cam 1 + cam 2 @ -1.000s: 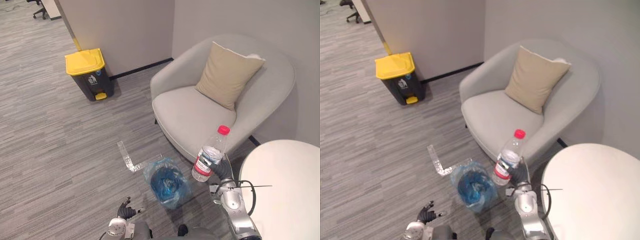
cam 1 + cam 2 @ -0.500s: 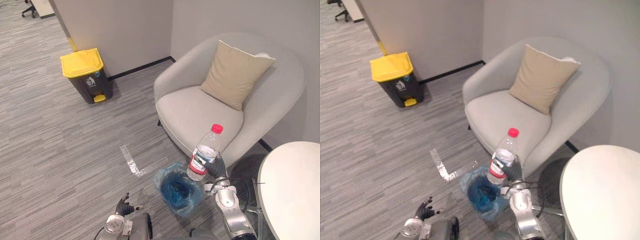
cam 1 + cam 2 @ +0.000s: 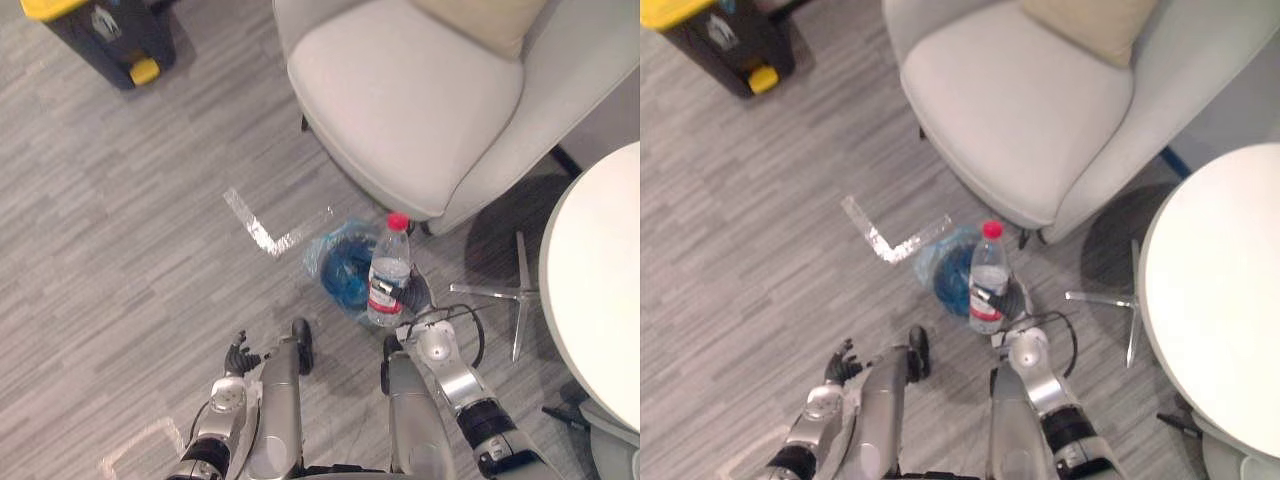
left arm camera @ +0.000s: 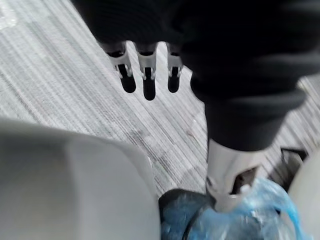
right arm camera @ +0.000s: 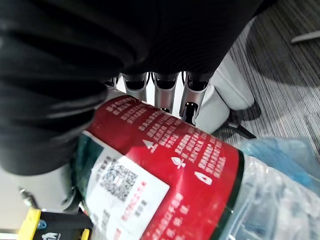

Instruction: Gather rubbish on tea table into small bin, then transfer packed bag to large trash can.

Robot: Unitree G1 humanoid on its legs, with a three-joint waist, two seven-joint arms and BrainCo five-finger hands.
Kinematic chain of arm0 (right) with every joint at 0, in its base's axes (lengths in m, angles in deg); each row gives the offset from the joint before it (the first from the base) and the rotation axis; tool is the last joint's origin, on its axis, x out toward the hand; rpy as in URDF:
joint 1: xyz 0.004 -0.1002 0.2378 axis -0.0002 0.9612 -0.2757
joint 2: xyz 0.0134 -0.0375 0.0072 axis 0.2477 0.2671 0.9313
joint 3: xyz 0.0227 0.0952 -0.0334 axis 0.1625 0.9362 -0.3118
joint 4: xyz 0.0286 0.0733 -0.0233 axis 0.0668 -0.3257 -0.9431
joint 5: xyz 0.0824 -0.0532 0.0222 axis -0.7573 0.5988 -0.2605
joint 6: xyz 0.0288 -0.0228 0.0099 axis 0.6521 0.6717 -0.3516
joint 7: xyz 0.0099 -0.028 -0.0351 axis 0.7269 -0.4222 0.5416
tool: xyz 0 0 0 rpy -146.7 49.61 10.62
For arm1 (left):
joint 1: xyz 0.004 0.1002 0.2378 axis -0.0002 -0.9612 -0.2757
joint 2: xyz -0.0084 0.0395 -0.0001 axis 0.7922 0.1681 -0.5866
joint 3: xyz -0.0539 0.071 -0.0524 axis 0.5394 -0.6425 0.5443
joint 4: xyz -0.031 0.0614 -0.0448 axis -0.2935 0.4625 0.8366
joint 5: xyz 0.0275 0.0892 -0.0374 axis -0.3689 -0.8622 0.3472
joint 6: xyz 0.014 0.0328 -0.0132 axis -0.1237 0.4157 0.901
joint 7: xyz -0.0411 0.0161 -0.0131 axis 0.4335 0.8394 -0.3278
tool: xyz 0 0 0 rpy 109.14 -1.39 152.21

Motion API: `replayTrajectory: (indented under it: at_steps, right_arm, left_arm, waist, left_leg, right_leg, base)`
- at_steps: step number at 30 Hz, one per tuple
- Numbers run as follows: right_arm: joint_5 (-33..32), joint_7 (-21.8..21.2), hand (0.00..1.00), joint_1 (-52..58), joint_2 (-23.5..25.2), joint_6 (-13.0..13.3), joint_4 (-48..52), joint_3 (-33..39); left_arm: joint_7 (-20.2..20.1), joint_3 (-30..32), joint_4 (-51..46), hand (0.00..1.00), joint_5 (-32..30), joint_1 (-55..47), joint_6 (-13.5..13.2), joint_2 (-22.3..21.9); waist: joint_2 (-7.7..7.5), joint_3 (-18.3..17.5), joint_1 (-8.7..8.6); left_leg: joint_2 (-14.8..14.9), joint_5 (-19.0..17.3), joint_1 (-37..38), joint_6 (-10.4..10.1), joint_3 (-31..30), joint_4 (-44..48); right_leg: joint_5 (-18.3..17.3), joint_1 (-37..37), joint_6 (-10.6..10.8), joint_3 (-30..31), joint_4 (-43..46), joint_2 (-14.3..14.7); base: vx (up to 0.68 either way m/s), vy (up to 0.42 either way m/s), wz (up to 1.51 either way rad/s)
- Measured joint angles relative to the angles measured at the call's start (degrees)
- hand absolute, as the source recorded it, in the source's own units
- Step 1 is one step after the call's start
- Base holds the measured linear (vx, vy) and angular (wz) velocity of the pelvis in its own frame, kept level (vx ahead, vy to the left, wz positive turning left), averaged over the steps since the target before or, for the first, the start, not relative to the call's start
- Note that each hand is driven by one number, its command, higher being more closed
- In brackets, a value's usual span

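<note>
The clear plastic water bottle point(image 3: 389, 270), red-capped and red-labelled, stands upright in the right robot hand point(image 3: 417, 293), whose fingers curl round its label. It hangs over the near edge of the small bin lined with a blue plastic bag point(image 3: 343, 268), which sits on the grey striped floor point(image 3: 120, 220) just beside the pale grey armchair point(image 3: 400, 110). The left robot hand point(image 3: 238, 356) hangs low, fingers loose, holding nothing. To my eye, letting go here could land the bottle on the rim, tipping the light bin or sending the bottle rolling under the chair.
</note>
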Motion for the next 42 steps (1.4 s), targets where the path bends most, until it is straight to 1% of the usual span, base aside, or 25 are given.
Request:
replayTrajectory:
  at_steps: [1,2,4,5,6,8,11,12,15,17,19,22,24,26,31,33,37,40,42]
  right_arm:
    - [-0.43,0.83,1.00,-2.10,-0.03,-0.02,0.06,0.58]
    - [-0.62,1.12,1.00,-2.86,0.05,-0.02,0.07,0.77]
    - [-0.75,2.54,1.00,-7.18,0.02,-0.04,0.21,1.16]
    - [-0.77,2.74,1.00,-8.09,0.03,-0.06,0.22,1.32]
    - [-1.87,4.71,1.00,-16.70,0.02,-0.11,0.11,1.82]
    - [-1.85,5.29,1.00,-18.28,0.03,-0.47,-0.14,2.15]
    - [-1.80,5.67,1.00,-18.97,0.29,-0.54,-0.64,2.10]
    - [-1.71,6.07,0.00,-19.38,0.37,-0.53,-1.60,2.12]
    - [-1.63,6.28,0.00,-20.64,0.33,-1.04,-4.81,3.05]
    - [-1.14,6.28,0.00,-21.15,0.54,-2.16,-7.93,3.19]
    - [0.55,6.29,0.00,-20.98,1.56,-2.31,-9.01,3.24]
    - [1.00,6.33,0.00,-20.93,2.43,-2.30,-9.09,3.75]
    - [2.85,6.43,0.00,-20.73,2.52,-2.29,-9.10,4.18]
    - [3.23,6.52,0.00,-20.58,2.57,-2.30,-9.18,4.15]
    - [9.73,7.42,0.00,-19.86,2.45,-2.48,-10.28,3.38]
    - [13.02,7.44,0.00,-19.86,2.28,-2.53,-11.32,1.80]
    - [18.21,7.39,0.00,-18.62,2.22,-2.77,-11.50,-0.49]
    - [22.09,7.29,0.00,-17.63,2.31,-3.10,-12.23,-2.32]
    - [24.45,7.14,0.00,-17.73,2.30,-3.60,-14.60,-3.12]
  left_arm:
    - [0.25,1.26,-1.35,0.00,0.59,1.67,-0.01,-0.54]
    - [0.37,1.61,-1.76,0.00,0.89,2.27,-0.01,-0.64]
    - [1.40,4.16,-4.42,0.00,1.61,5.94,-0.40,-1.61]
    - [1.45,4.29,-4.85,0.00,1.71,6.75,-0.51,-1.61]
    - [2.51,6.50,-9.36,0.00,2.60,12.55,-1.13,-1.80]
    - [2.65,7.59,-9.73,0.00,3.17,13.59,-1.09,-2.07]
    - [3.30,8.39,-9.74,0.00,3.18,13.49,-1.11,-2.29]
    - [3.46,8.47,-9.82,0.00,3.25,13.59,-1.19,-2.54]
    - [3.51,8.53,-10.10,0.00,3.25,14.05,-1.33,-2.58]
    - [3.68,8.54,-9.48,0.00,3.25,13.88,-1.19,-2.63]
    - [3.68,8.50,-9.31,0.00,3.25,13.90,-1.18,-2.58]
    - [3.68,8.44,-9.29,0.00,3.23,13.93,-1.26,-2.56]
    - [3.69,8.40,-9.26,0.00,3.17,13.93,-1.35,-2.58]
    - [3.70,8.37,-9.12,0.00,3.17,13.94,-1.47,-2.57]
    - [3.75,8.27,-8.29,0.00,3.10,13.92,-1.61,-2.59]
    - [3.78,8.12,-8.05,0.00,3.03,13.92,-1.64,-2.55]
    - [3.90,6.00,-8.04,0.00,2.96,13.19,-1.77,-2.44]
    - [3.92,5.63,-8.01,0.00,2.54,12.45,-2.21,-2.47]
    - [3.91,5.57,-7.98,0.00,2.46,12.46,-2.39,-2.47]
  waist:
    - [-0.46,0.59,0.27]
    - [-0.63,0.81,0.35]
    - [-1.22,1.69,0.49]
    - [-1.47,1.96,0.55]
    - [-2.33,5.41,1.74]
    - [-2.36,6.27,2.74]
    - [-2.36,6.27,3.22]
    - [-2.34,6.26,3.19]
    - [-2.37,6.23,3.21]
    - [-2.38,6.24,3.40]
    - [-2.38,6.23,3.39]
    - [-2.38,6.23,3.33]
    - [-2.39,6.23,3.33]
    - [-2.41,6.22,3.32]
    - [-2.70,6.06,3.16]
    - [-2.74,6.04,3.08]
    - [-3.07,5.85,3.18]
    - [-4.53,4.72,3.10]
    - [-5.04,4.39,3.04]
  left_leg:
    - [0.05,0.77,-3.04,-0.03,-0.54,0.16]
    - [0.10,1.06,-4.05,-0.01,-0.68,0.22]
    - [0.01,2.29,-10.54,0.34,-2.16,1.64]
    - [0.00,2.56,-11.63,0.48,-2.25,1.77]
    - [-0.23,4.34,-19.74,0.37,-3.75,3.96]
    - [-0.24,4.56,-20.67,0.17,-3.83,4.14]
    - [-0.47,4.85,-20.88,-0.22,-4.42,4.04]
    - [-0.63,5.13,-21.60,-0.26,-5.10,3.84]
    - [-1.20,5.66,-23.31,-0.58,-5.59,2.96]
    - [-1.31,6.36,-23.95,-0.43,-5.77,2.58]
    - [-1.35,6.55,-23.93,-0.38,-5.87,2.54]
    - [-1.35,6.64,-23.86,-0.50,-5.96,2.55]
    - [-1.31,6.67,-23.77,-0.53,-6.07,2.55]
    - [-1.29,6.72,-23.60,-0.56,-6.15,2.51]
    - [-1.31,7.54,-21.86,-0.74,-6.25,1.00]
    - [-1.21,7.91,-20.87,-0.92,-6.50,0.38]
    - [-1.06,8.36,-18.17,-0.93,-6.04,-1.55]
    - [-0.95,8.39,-17.12,-0.92,-5.31,-2.55]
    - [-0.97,8.38,-17.14,-0.92,-5.44,-2.76]
  right_leg:
    - [0.24,-2.92,-0.25,-0.65,0.64,-0.01]
    - [0.30,-3.80,-0.30,-0.89,0.90,-0.03]
    - [0.44,-9.92,-0.05,-2.50,3.63,-0.22]
    - [0.44,-11.05,-0.05,-2.59,4.17,-0.22]
    - [-0.01,-19.41,-0.52,-3.72,8.62,-0.29]
    - [-0.31,-20.79,-0.73,-3.80,9.88,-0.33]
    - [-0.64,-21.10,-0.90,-4.31,10.38,-0.46]
    - [-0.69,-21.57,-0.97,-4.83,10.43,-0.46]
    - [-1.11,-23.53,-1.45,-5.66,11.19,-1.04]
    - [-1.17,-24.35,-1.57,-5.98,11.51,-1.18]
    - [-1.17,-24.36,-1.63,-6.08,11.71,-1.24]
    - [-1.24,-24.37,-1.70,-6.13,11.98,-1.22]
    - [-1.26,-24.35,-1.74,-6.18,12.15,-1.14]
    - [-1.27,-24.17,-1.77,-6.24,12.13,-1.10]
    - [-0.97,-22.70,-2.16,-6.54,11.16,-1.10]
    - [-0.86,-21.69,-2.37,-6.87,10.74,-1.04]
    - [-0.57,-19.33,-2.62,-6.80,9.25,-1.01]
    - [-0.36,-18.84,-2.71,-6.36,8.43,-0.98]
    - [-0.32,-18.57,-2.72,-6.61,7.92,-1.00]
  base:
    - [-0.09,-0.010,0.15]
    - [-0.12,-0.018,0.23]
    - [-0.07,-0.017,0.30]
    - [-0.08,-0.029,0.44]
    - [-0.04,-0.026,0.31]
    - [0.00,-0.026,0.18]
    - [0.00,-0.016,0.10]
    - [-0.02,-0.008,0.18]
    - [-0.02,-0.004,0.21]
    - [0.00,-0.007,0.13]
    - [0.02,-0.003,0.04]
    - [0.01,-0.001,0.01]
    - [0.00,0.000,0.00]
    - [0.00,0.000,0.00]
    - [0.00,0.000,0.00]
    - [0.00,0.000,0.00]
    - [0.00,-0.007,-0.01]
    - [0.02,-0.016,-0.05]
    - [0.03,0.003,0.02]
